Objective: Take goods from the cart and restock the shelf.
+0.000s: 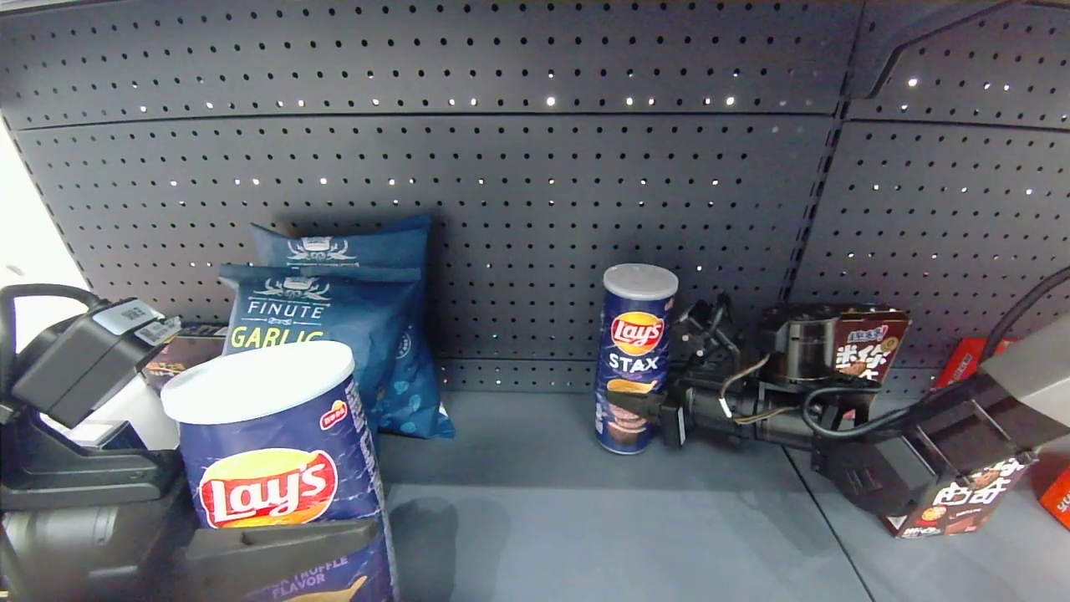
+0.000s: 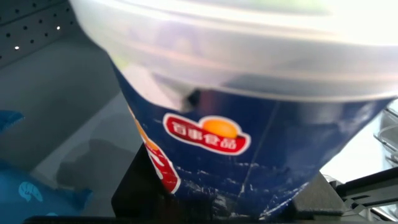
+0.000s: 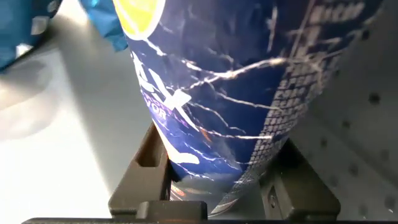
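A: What carries everything?

B: A grey shelf (image 1: 585, 518) backed by a perforated panel (image 1: 543, 209).

A: Biggest goods first, and how many?

B: Two blue chip bags stand at the back left corner. The front bag (image 1: 334, 334) leans on the rear bag (image 1: 351, 247), which rests against the panel.

A: And the cans?

B: Two blue chip cans with pale lids. The left can (image 1: 267, 451) is upright at the shelf's front left corner, and I cannot tell whether its base touches the deck. The left gripper (image 2: 227, 202) clamps it around its middle, with black fingers (image 2: 134, 186) pressed to both sides. The middle can (image 1: 635, 359) stands upright near the back edge at the shelf's centre, well apart from the bags. The right gripper (image 3: 224, 180) is closed around its lower part, with fingers (image 3: 144, 171) tight on either flank.

A: Smaller things?

B: There are two brown snack boxes on the right, the back box (image 1: 869, 343) against the panel and the front box (image 1: 961, 502) nearer the front edge. There are also two red boxes at the right end, one (image 1: 965, 359) at the back and one (image 1: 1055, 497) farther forward.
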Robot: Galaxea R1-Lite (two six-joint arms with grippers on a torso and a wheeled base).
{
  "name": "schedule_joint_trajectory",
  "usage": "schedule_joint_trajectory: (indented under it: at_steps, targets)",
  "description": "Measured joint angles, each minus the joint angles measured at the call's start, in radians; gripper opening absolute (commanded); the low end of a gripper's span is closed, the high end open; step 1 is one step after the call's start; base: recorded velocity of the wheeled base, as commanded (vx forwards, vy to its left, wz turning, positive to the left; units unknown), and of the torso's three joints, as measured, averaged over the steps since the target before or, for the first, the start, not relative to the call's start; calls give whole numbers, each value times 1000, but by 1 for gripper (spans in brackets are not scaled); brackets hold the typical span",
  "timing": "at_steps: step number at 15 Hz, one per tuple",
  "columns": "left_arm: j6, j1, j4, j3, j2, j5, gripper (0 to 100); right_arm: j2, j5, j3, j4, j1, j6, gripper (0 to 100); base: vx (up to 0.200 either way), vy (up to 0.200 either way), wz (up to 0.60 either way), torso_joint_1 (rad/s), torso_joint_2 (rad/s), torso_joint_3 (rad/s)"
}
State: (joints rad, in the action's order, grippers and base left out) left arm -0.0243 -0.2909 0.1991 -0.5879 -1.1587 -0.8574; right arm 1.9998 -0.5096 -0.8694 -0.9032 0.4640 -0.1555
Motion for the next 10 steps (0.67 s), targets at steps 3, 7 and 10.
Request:
schedule_joint_trajectory:
  at_steps: [3, 7, 10]
  targets:
    - [0, 0, 0, 0, 3, 0, 0, -75, 33, 75, -4, 43, 8, 0, 0, 0, 0, 0, 0, 0]
    - [0, 1, -1, 0, 4, 1, 0, -158, 104, 140, -8, 139, 67, 0, 0, 0, 0, 0, 0, 0]
    - [0, 16, -1, 1, 5, 1, 0, -209, 150, 206, -7, 195, 89, 0, 0, 0, 0, 0, 0, 0]
